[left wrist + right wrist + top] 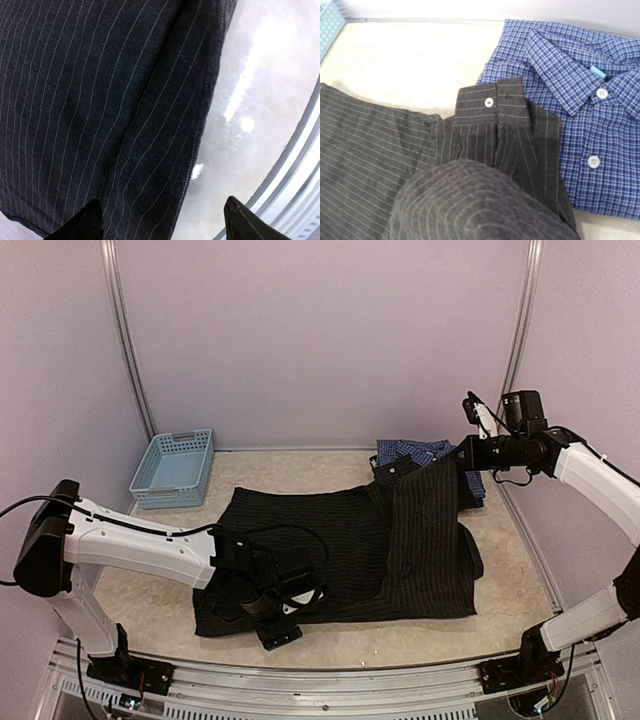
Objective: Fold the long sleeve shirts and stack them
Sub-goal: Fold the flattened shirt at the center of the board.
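The black pinstriped long sleeve shirt (330, 540) lies spread across the middle of the table. Its right part is lifted in a slope up to my right gripper (467, 454), which is shut on the cloth. In the right wrist view that cloth (475, 205) drapes over the fingers and hides them, and a cuff (492, 102) with a white button lies beyond. The blue checked shirt (590, 115) lies folded at the back right (425, 453), partly under the black one. My left gripper (162, 222) is open low over the black shirt's front hem (200, 130), one fingertip (92, 220) over cloth, the other over bare table.
A light blue plastic basket (173, 468) stands at the back left by the wall. A metal rail (300, 165) runs along the table's near edge, close to the left gripper (283, 612). Walls with upright posts close in the back and both sides.
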`<act>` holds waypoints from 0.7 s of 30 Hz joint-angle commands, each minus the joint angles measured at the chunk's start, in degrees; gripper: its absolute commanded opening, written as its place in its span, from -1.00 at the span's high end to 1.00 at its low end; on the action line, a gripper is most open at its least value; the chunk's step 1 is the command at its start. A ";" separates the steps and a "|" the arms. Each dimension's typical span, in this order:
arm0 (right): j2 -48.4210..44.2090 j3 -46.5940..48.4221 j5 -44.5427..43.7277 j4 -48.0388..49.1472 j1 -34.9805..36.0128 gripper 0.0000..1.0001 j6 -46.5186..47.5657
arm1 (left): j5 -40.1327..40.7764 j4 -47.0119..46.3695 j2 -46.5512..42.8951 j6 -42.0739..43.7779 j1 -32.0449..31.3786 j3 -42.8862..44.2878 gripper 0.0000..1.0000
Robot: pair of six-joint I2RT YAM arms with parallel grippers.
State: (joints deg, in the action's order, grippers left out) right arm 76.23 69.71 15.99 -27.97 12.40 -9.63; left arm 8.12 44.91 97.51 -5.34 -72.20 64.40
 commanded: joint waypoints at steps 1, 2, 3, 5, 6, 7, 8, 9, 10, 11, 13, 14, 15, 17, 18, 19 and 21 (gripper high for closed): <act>0.59 1.95 1.22 1.09 -0.94 1.00 0.97 | 0.91 -1.71 0.75 2.23 0.80 -1.18 -0.49; 0.59 1.94 1.16 1.01 -0.92 1.00 1.05 | 0.57 -1.62 1.02 2.04 1.07 -1.11 -0.44; 0.50 1.94 1.09 0.99 -0.96 1.00 1.09 | 0.23 -1.66 1.17 2.01 1.25 -1.29 -0.40; 0.46 2.07 0.67 0.70 -1.08 1.00 1.26 | 0.59 -1.94 1.17 1.98 1.41 -2.16 -0.34; 0.43 2.15 0.55 0.52 -1.23 1.00 1.41 | 0.81 -2.34 1.18 1.92 1.50 -2.70 -0.30; 0.42 2.25 0.57 0.46 -1.39 1.00 1.44 | 0.90 -2.52 1.31 1.85 1.65 -3.04 -0.26; 0.37 2.33 0.66 0.42 -1.46 1.00 1.45 | 1.16 -2.56 1.44 1.74 1.73 -3.15 -0.22; 0.29 2.30 0.90 0.45 -1.50 1.00 1.45 | 1.57 -2.31 1.66 1.60 1.84 -3.07 -0.16; 0.24 2.36 0.99 0.41 -1.56 1.00 1.45 | 1.82 -2.16 1.90 1.49 2.02 -3.12 -0.09; 0.20 2.41 1.05 0.37 -1.53 1.00 1.57 | 1.97 -2.04 2.00 1.29 2.27 -3.18 -0.03; 0.09 2.39 1.00 0.20 -1.59 1.00 1.54 | 2.46 -1.80 2.21 0.99 2.70 -3.43 0.10; 0.07 2.33 0.96 0.12 -1.62 1.00 1.63 | 2.51 -1.69 2.16 0.89 2.88 -3.55 0.15; 0.02 2.38 0.83 0.03 -1.64 1.00 1.67 | 2.71 -1.40 2.07 0.71 3.00 -3.51 0.23; -0.03 2.34 0.68 -0.17 -1.66 1.00 1.64 | 3.16 -0.56 1.90 0.25 3.11 -3.26 0.36; -0.02 2.34 0.64 -0.24 -1.60 1.00 1.66 | 3.28 -0.26 1.80 -0.06 3.20 -3.31 0.40; -0.02 2.28 0.60 -0.37 -1.61 1.00 1.71 | 3.55 0.05 1.66 -0.41 3.36 -3.44 0.43; 0.02 2.11 0.46 -0.41 -1.60 1.00 1.68 | 3.84 0.16 1.67 -1.02 3.50 -3.50 0.49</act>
State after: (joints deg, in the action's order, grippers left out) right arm 76.51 70.67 16.51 -28.01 11.49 -8.54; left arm 10.48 43.88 99.13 -4.99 -69.17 61.25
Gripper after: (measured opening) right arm 0.002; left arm 0.272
